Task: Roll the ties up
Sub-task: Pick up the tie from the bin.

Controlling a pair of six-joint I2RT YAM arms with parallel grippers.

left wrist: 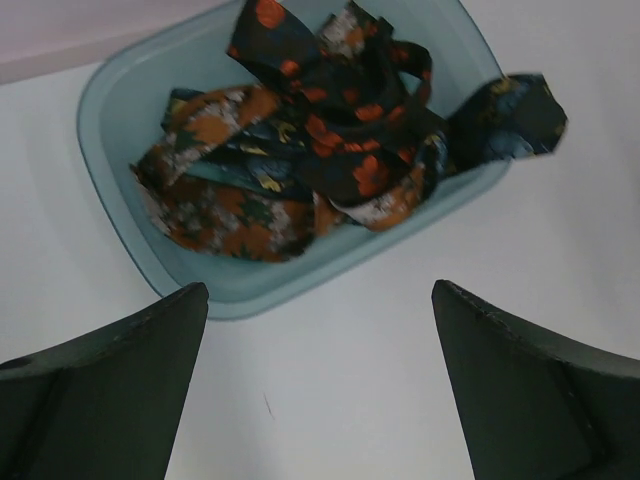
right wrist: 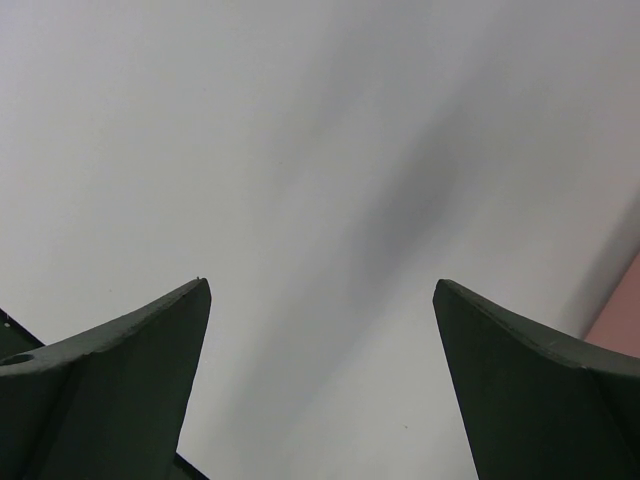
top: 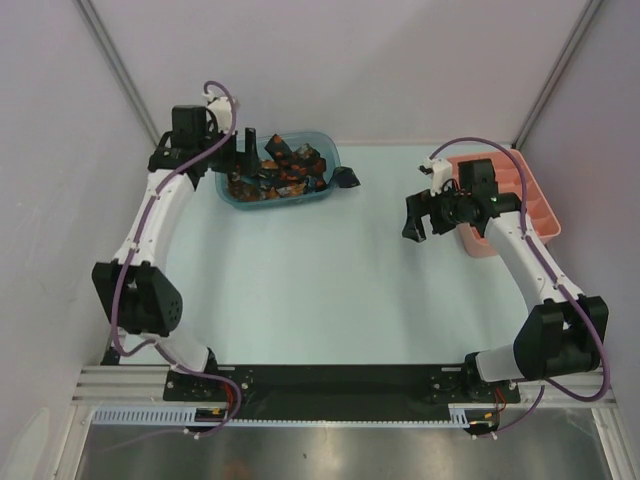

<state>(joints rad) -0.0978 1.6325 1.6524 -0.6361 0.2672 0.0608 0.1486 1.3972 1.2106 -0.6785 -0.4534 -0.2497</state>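
Spread wide and gripping nothing, the jaws of the left gripper [left wrist: 320, 300] hang over the bench [left wrist: 330, 400] just beside a blue tub [left wrist: 105, 190]. The ties [left wrist: 300, 150] lie tangled in that tub, one end draped over its rim. The right gripper [right wrist: 320, 295], jaws equally wide and empty, hovers near a pink tray [top: 537, 203].

Pale table [top: 320, 280]. Blue tub [top: 285, 205] sits at the far left, pink bin [top: 545, 215] at the far right, well apart. A dark tie tip [top: 346, 178] hangs over the tub's right rim, on or just above the surface. Black rail [top: 330, 385] runs along the near edge.
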